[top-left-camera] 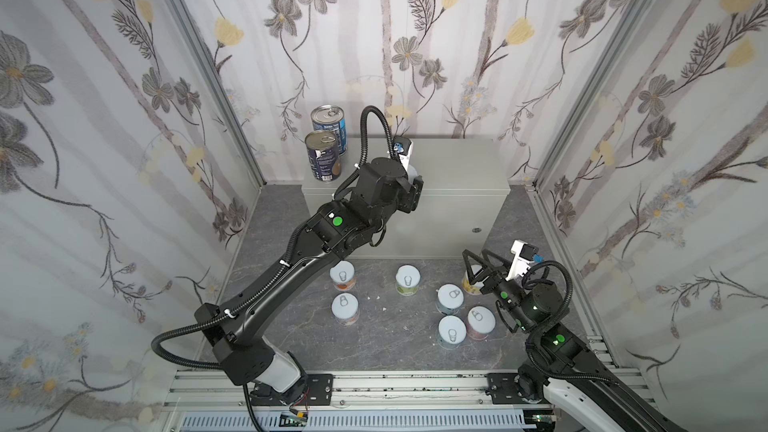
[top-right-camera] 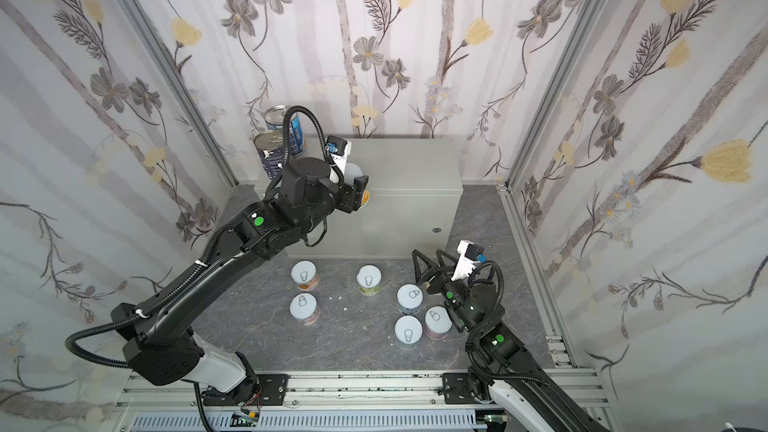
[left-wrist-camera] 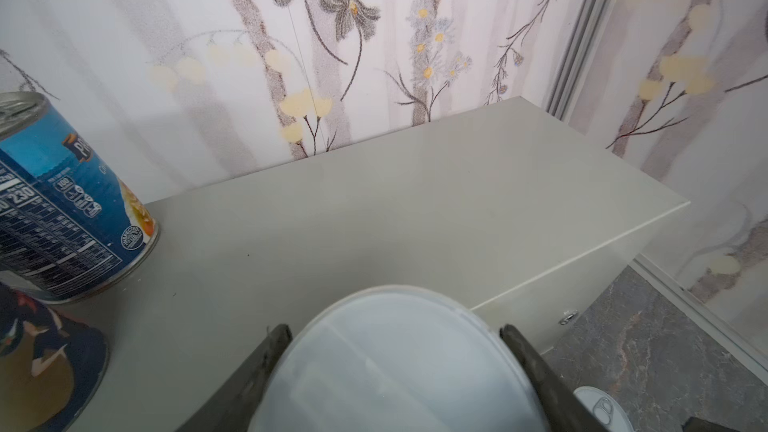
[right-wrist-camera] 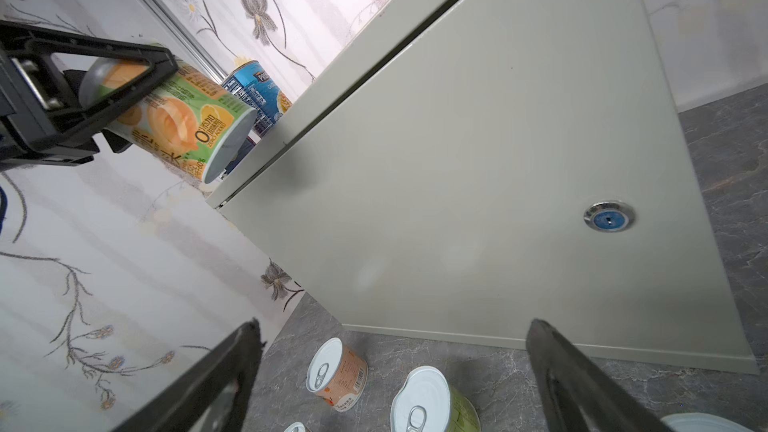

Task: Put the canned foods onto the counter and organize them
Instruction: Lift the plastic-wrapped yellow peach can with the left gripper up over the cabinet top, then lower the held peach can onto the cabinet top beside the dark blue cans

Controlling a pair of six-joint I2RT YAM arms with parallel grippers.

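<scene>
We find one short can with a white lid and a green-and-orange fruit label [right-wrist-camera: 174, 118] clamped between the fingers of the left gripper [left-wrist-camera: 395, 330], which grips it by its sides just under the lid. The can hangs over the front left part of the counter, a large light-grey rectangular metal cabinet box [top-left-camera: 457, 168]. In the right wrist view the can is tilted, and we cannot tell whether its base touches the flat top.

Two taller dark-blue cans with bare metal pull-tab lids [top-left-camera: 322, 157] stand upright at the counter's left end, one behind the other, near the held can.

Seven further short white-lidded cans [top-left-camera: 408, 280] stand upright on the dark marbled floor [top-left-camera: 395, 351] in front of the counter. Two sit as a pair on the left, one is in the middle, and three are clustered on the right. The seventh, a pale-yellow-labelled can [top-left-camera: 469, 284], is partly hidden beneath the right gripper [right-wrist-camera: 395, 326].

That gripper hovers well above the floor before the counter's right front. Its jaws are spread wide and empty, near the small round lock [right-wrist-camera: 609, 216].
</scene>
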